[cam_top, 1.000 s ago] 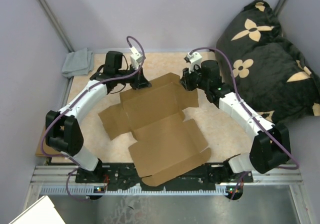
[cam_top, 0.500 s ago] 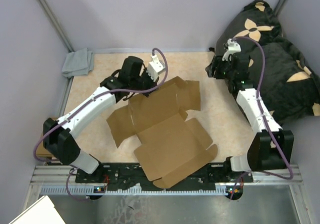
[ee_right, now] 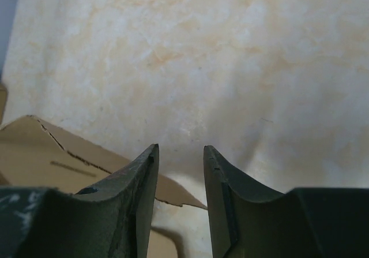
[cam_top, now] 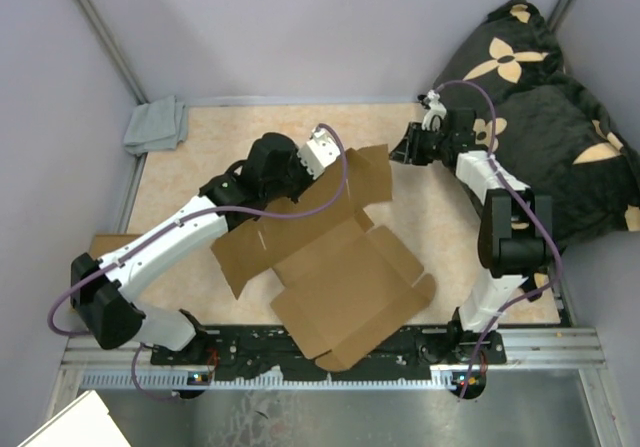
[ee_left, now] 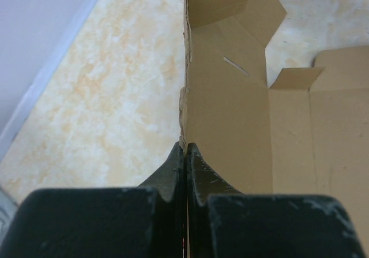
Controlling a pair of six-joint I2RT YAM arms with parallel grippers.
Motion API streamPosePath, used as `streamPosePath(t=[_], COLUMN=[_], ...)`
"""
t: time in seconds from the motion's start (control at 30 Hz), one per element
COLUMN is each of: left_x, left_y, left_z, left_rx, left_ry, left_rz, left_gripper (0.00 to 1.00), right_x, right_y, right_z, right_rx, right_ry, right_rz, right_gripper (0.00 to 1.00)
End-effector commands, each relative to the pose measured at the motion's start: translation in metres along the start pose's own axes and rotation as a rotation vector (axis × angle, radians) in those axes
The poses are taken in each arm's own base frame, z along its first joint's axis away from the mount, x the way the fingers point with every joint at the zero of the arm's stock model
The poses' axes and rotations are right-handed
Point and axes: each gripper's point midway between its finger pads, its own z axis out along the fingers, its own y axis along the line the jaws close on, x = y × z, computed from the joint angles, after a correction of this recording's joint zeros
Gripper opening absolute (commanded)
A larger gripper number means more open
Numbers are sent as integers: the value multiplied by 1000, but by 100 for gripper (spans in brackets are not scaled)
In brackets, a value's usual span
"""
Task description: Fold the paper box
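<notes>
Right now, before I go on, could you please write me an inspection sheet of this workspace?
Surface: table, beige marbled top, bare where visible.
Job's things: paper box, brown cardboard, mostly lying flat and unfolded; one far flap stands up on edge.
Clutter: grey cloth in the far left corner; small brown scrap at the left edge.
Grippers: left gripper shut on the raised flap's edge; right gripper open, empty, over bare table beside a box flap.
Cables: purple cable loops from the left wrist over the box; another runs along the right arm.
Surroundings: plain walls; black pillow with tan flowers on the right.
</notes>
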Motion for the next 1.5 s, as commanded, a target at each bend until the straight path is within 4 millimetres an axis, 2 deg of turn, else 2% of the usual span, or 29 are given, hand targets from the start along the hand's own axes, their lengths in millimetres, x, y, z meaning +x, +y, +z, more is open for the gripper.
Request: streamPosePath(t=[0.0, 0.2, 0.4, 0.73, 0.87, 1.23, 1.47], left_x=[-10, 0, 12, 38, 46, 46, 44], left_y=[24, 36, 35, 38, 37, 38, 34], left_z=[-5, 3, 14, 20, 21, 14, 8], left_rx=[-114, -195, -207, -244, -250, -256, -231], left_ry=[-37, -29, -21, 71, 93, 83, 65], left_rz=[64, 122, 206, 205, 192, 174, 171], left_gripper=[0, 0, 0, 0, 0, 0, 0], right_x=[-13, -2, 9, 34, 31, 25, 38], right_y=[36, 65, 87, 97, 97, 88, 96], right_z=[4, 15, 21, 21, 25, 46, 34], right_rx=[-244, -392, -473, -549, -570, -598, -669], right_ry=[-19, -25, -10, 24, 25, 50, 83], right_rz=[-62, -103, -171, -264, -266, -254, -278], right_gripper=[38, 43, 45, 47, 48, 49, 50])
